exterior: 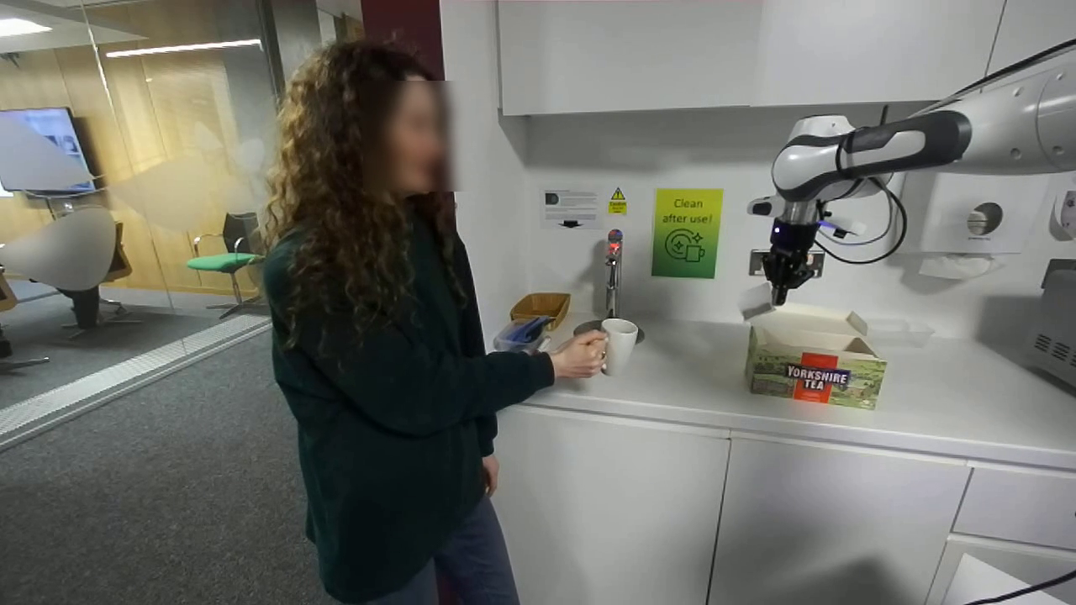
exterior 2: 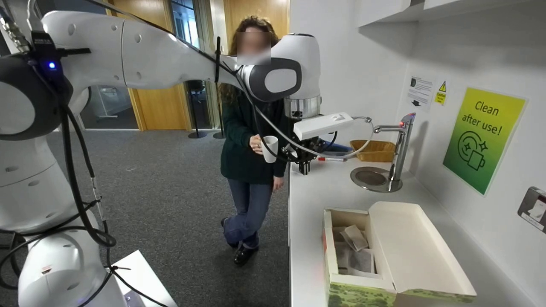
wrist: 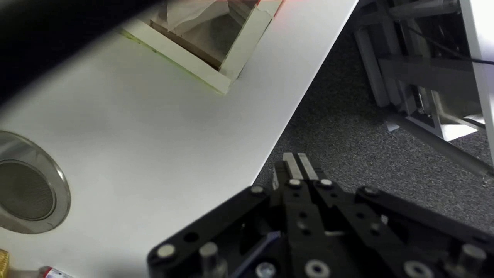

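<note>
Person (exterior: pixel 361 378), left, holds mug (exterior: pixel 620 343) upright. Tea bag (exterior: pixel 755 302), mid-air, pinched in clenched hand (exterior: pixel 780 296) near edge of surface (exterior: pixel 681 380). Possible fault: thin grip slips, dropping it to floor (wrist: pixel 328 131). Open tea box (exterior: pixel 815 370) rests right.

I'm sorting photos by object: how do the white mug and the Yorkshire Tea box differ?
The mug is plain white; the tea box is printed with green scenery and a red band. The mug is round and smaller; the tea box is rectangular and larger. The mug is held in a hand; the tea box stands on the counter. Both are open at the top.
</note>
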`<state>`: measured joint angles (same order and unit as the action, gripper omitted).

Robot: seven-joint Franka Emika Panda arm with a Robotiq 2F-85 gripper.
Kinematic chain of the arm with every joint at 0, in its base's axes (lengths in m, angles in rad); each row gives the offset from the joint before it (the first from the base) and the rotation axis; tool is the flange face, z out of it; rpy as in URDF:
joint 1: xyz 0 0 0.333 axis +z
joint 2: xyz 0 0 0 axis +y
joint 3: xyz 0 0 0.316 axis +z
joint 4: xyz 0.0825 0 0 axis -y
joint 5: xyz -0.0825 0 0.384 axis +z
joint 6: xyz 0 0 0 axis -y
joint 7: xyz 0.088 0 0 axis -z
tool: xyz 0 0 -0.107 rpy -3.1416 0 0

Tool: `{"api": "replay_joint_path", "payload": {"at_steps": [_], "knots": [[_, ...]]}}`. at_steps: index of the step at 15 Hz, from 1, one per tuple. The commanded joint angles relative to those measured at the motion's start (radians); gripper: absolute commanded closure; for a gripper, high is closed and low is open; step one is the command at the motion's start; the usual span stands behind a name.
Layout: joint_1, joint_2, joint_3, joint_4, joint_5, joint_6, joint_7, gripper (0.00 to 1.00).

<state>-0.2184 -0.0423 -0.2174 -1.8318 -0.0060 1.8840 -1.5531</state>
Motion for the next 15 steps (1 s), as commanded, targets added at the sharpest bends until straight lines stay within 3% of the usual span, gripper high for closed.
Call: {"api": "replay_joint_path", "payload": {"at_steps": [1, 15], "knots": [[0.013, -0.039, 0.001, -0.018, 0.031, -0.002, -0.014, 1.0], [0.035, -0.03, 0.024, -0.014, 0.02, 0.017, 0.085, 1.0]]}}
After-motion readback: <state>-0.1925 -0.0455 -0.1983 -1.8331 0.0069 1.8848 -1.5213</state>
